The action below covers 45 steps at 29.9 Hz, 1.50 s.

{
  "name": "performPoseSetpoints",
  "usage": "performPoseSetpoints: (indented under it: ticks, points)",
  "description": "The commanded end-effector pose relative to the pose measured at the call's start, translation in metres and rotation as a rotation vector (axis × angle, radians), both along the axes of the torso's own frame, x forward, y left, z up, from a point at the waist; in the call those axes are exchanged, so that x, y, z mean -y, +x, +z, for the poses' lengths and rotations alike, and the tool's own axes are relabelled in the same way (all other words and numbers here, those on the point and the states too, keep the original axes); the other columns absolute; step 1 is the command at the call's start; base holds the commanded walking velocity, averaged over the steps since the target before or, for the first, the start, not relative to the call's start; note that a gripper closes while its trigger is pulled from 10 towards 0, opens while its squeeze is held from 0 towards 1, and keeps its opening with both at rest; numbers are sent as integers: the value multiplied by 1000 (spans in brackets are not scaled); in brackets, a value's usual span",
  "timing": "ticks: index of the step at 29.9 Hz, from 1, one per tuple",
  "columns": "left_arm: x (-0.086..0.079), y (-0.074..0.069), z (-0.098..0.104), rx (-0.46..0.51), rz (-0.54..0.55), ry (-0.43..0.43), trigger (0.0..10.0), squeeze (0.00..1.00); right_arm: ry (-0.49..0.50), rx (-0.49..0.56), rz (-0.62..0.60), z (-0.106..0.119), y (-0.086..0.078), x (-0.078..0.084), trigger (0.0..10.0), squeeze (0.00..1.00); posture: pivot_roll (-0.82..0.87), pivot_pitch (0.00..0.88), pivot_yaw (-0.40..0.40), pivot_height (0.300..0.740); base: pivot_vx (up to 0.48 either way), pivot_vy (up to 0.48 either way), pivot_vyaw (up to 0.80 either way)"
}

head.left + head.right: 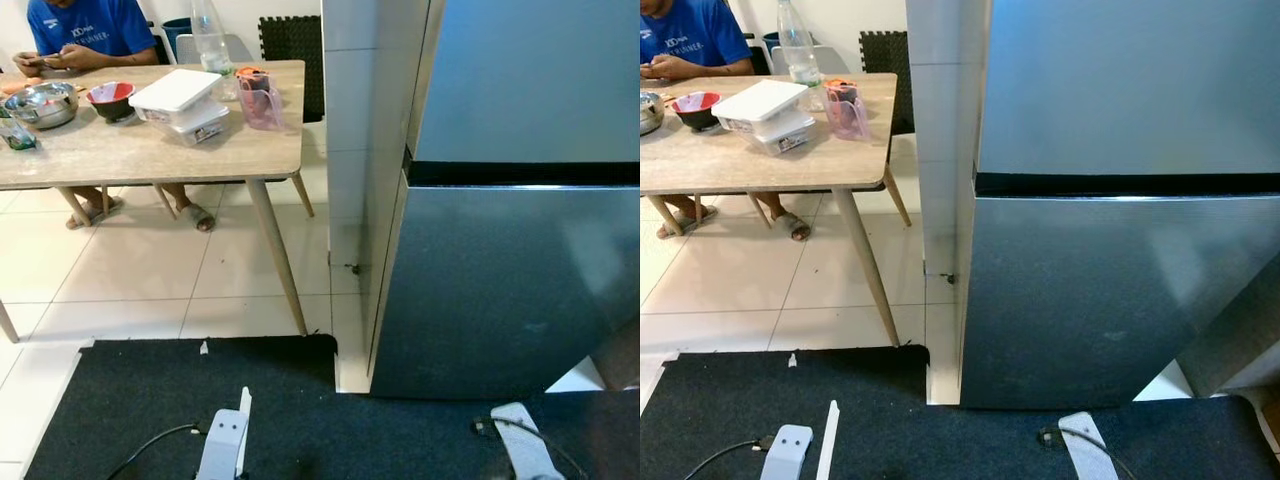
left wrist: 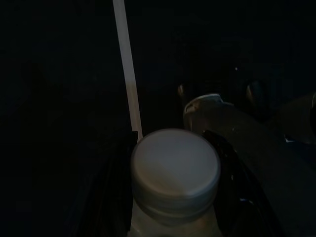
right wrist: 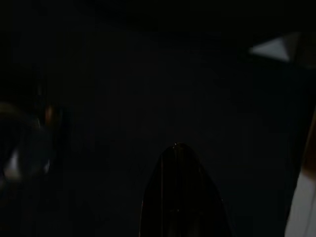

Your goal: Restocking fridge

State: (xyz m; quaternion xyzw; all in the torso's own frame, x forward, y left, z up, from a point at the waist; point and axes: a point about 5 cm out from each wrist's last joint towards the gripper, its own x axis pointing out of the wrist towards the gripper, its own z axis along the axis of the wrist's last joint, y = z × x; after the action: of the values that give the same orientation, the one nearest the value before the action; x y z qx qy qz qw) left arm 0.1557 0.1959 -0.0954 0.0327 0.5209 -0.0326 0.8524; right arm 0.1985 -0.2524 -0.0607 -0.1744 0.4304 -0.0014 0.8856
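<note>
Both head eyes look down at the fridge (image 1: 520, 280) front.

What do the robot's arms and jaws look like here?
Left arm and right arm: pale silver, blocky wrist ends with rounded corners, each trailing a thin black cable; the left has two small dark dots. Wrist views are dark: the left gripper has glossy black fingers; the right gripper is black and tapered.

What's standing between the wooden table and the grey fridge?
A white tiled pillar stands between the beige wooden table and the grey steel fridge, seen in both eye views.
</note>
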Motion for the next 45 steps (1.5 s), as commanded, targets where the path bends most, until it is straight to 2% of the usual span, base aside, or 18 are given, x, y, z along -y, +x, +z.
performPoseSetpoints:
  ticks: [1, 8, 10, 15, 18, 19, 20, 25, 26, 27, 29, 31, 32, 34, 37, 38, 43, 45]
  points:
    - [-2, -3, -1, -9, -6, 1, 10000, 0, -19, 88, 33, 15, 22, 2, 10000, 0, -62, 42, 20, 740, 0, 0, 0]
    - [-1, -4, -1, -11, 0, 5, 10000, 0, 8, 179, 68, 30, 46, -5, 10000, 0, -60, 47, 14, 740, 0, -337, 0]
    - [-1, -5, -2, -13, 8, -4, 10000, 0, 71, 239, 97, 42, 60, -9, 10000, 0, -68, 50, 18, 740, 0, 0, 0]
    - [-1, -5, -2, -14, 9, -4, 10000, 0, 91, 253, 108, 44, 63, -10, 10000, 0, -68, 50, 18, 740, 0, 0, 0]
    - [0, -5, -2, -14, 9, -8, 10000, 0, 268, 300, 301, 64, 82, -25, 10000, 0, -69, 54, 15, 740, 0, 0, 0]
    - [0, -5, -2, -14, 9, -8, 10000, 0, 268, 300, 301, 64, 82, -25, 10000, 0, -69, 54, 15, 740, 0, 0, 0]
    - [0, -5, -2, -13, 9, -10, 10000, 0, 379, 345, 396, 79, 93, -34, 10000, 0, -70, 55, 15, 740, 0, 0, 0]
    - [1, -6, -2, -14, 12, -15, 10000, 0, 558, 426, 517, 105, 108, -49, 10000, 0, -70, 55, 14, 740, 0, 0, 0]
    - [1, -6, -2, -15, 12, -16, 10000, 0, 636, 448, 569, 115, 112, -54, 10000, 200, -71, 55, 12, 740, 0, 0, 0]
    - [1, -6, -3, -16, 13, -19, 10000, 0, 714, 472, 642, 128, 115, -61, 10000, 1000, -70, 55, 11, 740, 0, 0, 0]
    - [1, -7, -3, -16, 13, -20, 10000, 0, 762, 486, 692, 135, 116, -64, 10000, 1000, -70, 55, 11, 740, 0, 0, 0]
    - [1, -7, -3, -17, 13, -22, 10000, 0, 856, 554, 800, 162, 119, -70, 10000, 1000, -70, 54, 11, 740, 0, 0, 0]
    - [1, -7, -3, -17, 13, -22, 10000, 0, 856, 554, 800, 162, 119, -70, 10000, 1000, -70, 54, 11, 740, 0, 0, 0]
    - [1, -7, -3, -17, 14, -24, 10000, 0, 876, 628, 851, 183, 125, -71, 10000, 1000, -72, 56, 10, 740, 0, 0, 0]
    - [1, -7, -3, -17, 14, -24, 10000, 0, 870, 678, 863, 195, 130, -69, 10000, 1000, -72, 56, 11, 740, 0, 0, 0]
    - [1, -7, -3, -16, 13, -24, 10000, 0, 871, 720, 916, 212, 132, -67, 10000, 1000, -70, 58, 9, 740, 0, 0, 0]
    - [1, -7, -3, -16, 13, -24, 10000, 0, 861, 763, 985, 234, 132, -65, 10000, 1000, -70, 59, 9, 740, 0, 0, 0]
    - [1, -7, -3, -16, 13, -25, 10000, 0, 808, 796, 1016, 248, 133, -63, 10000, 1000, -71, 58, 9, 740, 0, 0, 0]
